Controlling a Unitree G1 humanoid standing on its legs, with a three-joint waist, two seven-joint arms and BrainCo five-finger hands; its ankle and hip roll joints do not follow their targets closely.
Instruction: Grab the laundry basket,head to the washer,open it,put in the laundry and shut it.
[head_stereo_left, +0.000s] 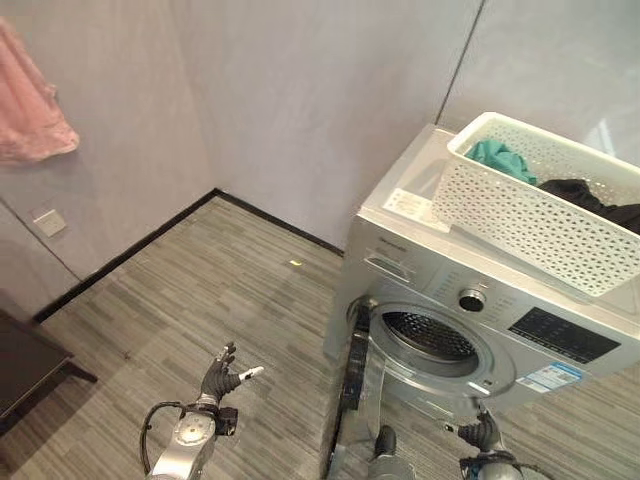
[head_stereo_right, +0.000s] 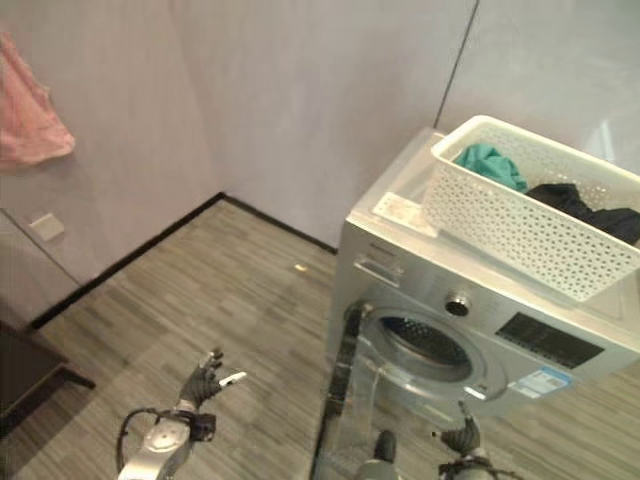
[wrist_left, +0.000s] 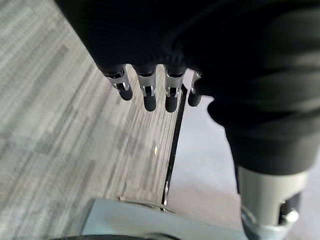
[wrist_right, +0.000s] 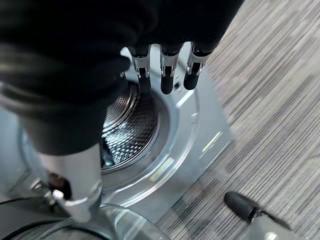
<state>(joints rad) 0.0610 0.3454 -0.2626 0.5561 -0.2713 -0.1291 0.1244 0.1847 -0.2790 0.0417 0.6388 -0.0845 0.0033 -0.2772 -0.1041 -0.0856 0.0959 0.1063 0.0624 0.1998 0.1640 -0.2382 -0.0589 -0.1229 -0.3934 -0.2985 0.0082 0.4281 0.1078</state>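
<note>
A silver front-loading washer (head_stereo_left: 450, 270) stands at the right against the wall. Its round glass door (head_stereo_left: 352, 385) is swung out toward me, showing the empty metal drum (wrist_right: 130, 125). On the washer's top rests a white perforated laundry basket (head_stereo_left: 530, 215) holding a teal cloth (head_stereo_left: 498, 157) and a dark cloth (head_stereo_left: 585, 195). My left hand (head_stereo_left: 218, 380) hangs low over the floor, left of the door, with straight fingers (wrist_left: 150, 95) and nothing in it. My right hand (head_stereo_left: 482, 433) is low in front of the washer, below the drum opening, fingers (wrist_right: 167, 75) straight and empty.
A pink cloth (head_stereo_left: 30, 100) hangs on the left wall above a wall socket (head_stereo_left: 48, 222). A dark piece of furniture (head_stereo_left: 25, 365) stands at the lower left. The grey plank floor (head_stereo_left: 200, 300) stretches between it and the washer, with a small yellow speck (head_stereo_left: 296, 263).
</note>
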